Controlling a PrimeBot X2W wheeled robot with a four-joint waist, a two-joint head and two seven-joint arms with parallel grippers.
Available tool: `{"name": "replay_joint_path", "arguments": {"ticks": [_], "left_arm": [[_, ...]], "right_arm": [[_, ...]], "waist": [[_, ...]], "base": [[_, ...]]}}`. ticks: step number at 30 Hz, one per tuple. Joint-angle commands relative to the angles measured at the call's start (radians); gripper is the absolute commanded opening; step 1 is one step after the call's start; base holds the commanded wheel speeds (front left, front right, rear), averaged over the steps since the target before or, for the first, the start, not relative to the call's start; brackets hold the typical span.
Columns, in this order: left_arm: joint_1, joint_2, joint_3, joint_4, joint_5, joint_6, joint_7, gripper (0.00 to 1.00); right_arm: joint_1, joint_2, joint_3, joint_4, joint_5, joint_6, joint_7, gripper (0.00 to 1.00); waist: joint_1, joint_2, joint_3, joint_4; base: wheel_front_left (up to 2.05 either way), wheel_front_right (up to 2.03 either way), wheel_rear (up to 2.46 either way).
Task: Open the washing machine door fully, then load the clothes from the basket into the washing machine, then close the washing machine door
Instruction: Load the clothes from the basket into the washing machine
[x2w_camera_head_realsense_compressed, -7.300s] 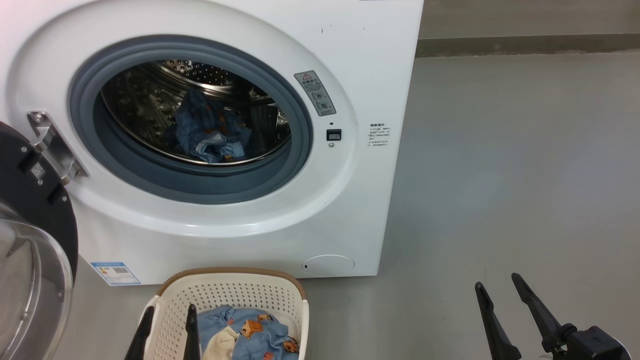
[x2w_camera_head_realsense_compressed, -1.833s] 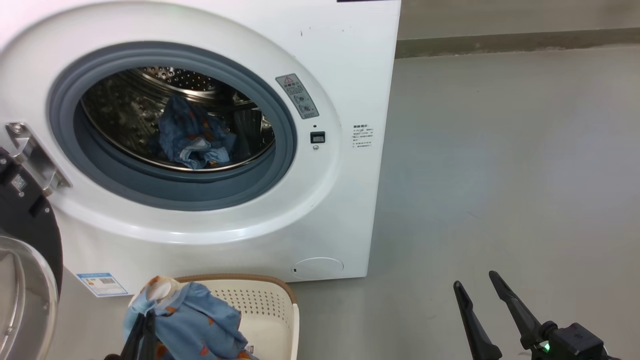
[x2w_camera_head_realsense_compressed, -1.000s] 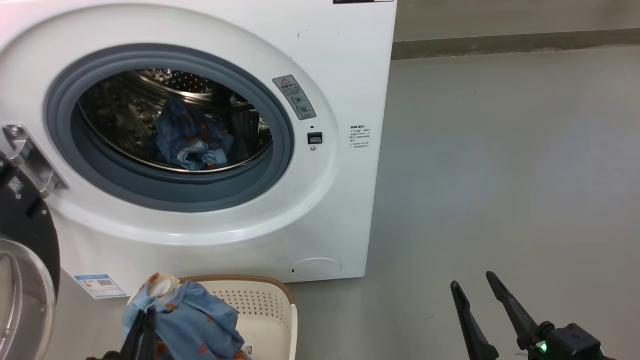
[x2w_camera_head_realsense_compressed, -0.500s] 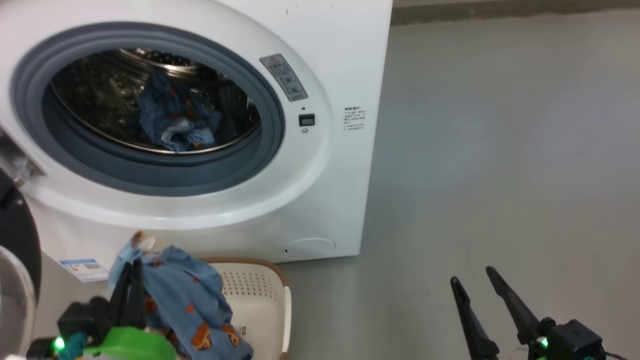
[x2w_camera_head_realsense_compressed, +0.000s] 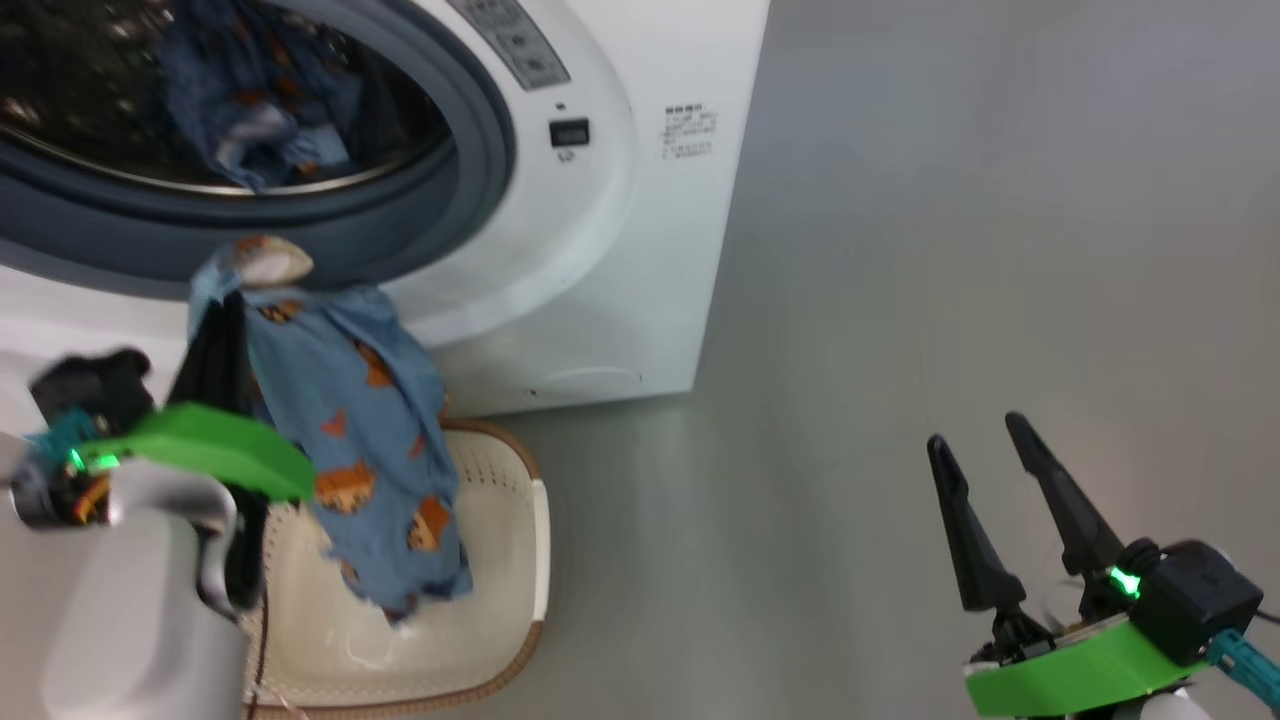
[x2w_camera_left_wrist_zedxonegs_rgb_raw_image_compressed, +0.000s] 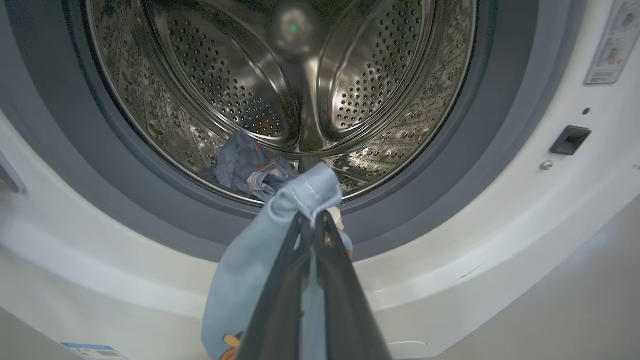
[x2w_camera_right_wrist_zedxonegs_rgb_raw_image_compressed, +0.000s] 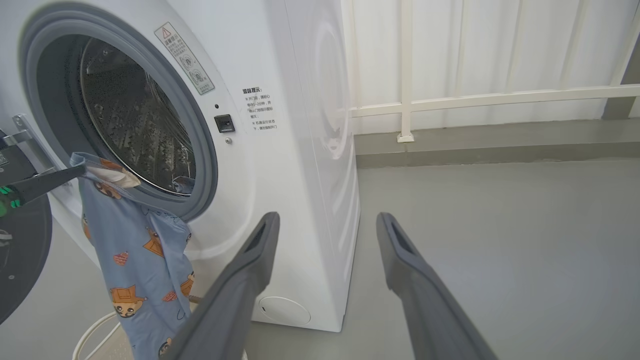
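Hanging from the left end effector (x2w_camera_left_wrist_zedxonegs_rgb_raw_image_compressed: 312, 217), pinched on their top fold, the clothes (x2w_camera_head_realsense_compressed: 370, 450) were held over the basket (x2w_camera_head_realsense_compressed: 535, 560) before the washing machine (x2w_camera_head_realsense_compressed: 620, 250). Loading was underway; insertion into the drum (x2w_camera_left_wrist_zedxonegs_rgb_raw_image_compressed: 300, 100) was judged next. The right end effector (x2w_camera_head_realsense_compressed: 975, 430) was spread.

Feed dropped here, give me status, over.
Left end effector shut on light blue cartoon-print cloth, hanging above cream perforated basket. Right end effector open, empty. Path into white washing machine clear.

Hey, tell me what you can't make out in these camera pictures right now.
Basket floor, head view: partly covered by hanging clothes and pale forearm.
Washing machine door, right wrist view: cut off at the left edge.
Warning label print, right wrist view: too small.
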Motion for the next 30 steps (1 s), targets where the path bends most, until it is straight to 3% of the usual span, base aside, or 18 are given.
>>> {"name": "replay_joint_path", "arguments": {"ticks": [1, 15, 30], "left_arm": [[-0.059, 0.047, 0.037, 0.002, -0.014, -0.010, 0.017, 0.00], [-0.477, 0.201, 0.015, 0.108, -0.051, -0.051, 0.292, 0.00], [-0.663, 0.347, 0.014, 0.105, -0.038, -0.050, 0.441, 0.00]], "right_arm": [[-0.030, -0.008, 0.025, -0.031, 0.013, 0.003, -0.005, 1.00], [-0.158, 0.009, 0.045, -0.061, 0.038, 0.003, -0.005, 1.00], [-0.204, 0.041, 0.076, -0.050, 0.066, 0.003, -0.005, 1.00]], "waist": [[-0.0002, -0.0001, 0.116, -0.037], [-0.0002, -0.0001, 0.323, -0.086], [-0.0002, -0.0001, 0.399, -0.188]], "base": [[0.00, 0.00, 0.00], [0.00, 0.00, 0.00], [0.00, 0.00, 0.00]]}}
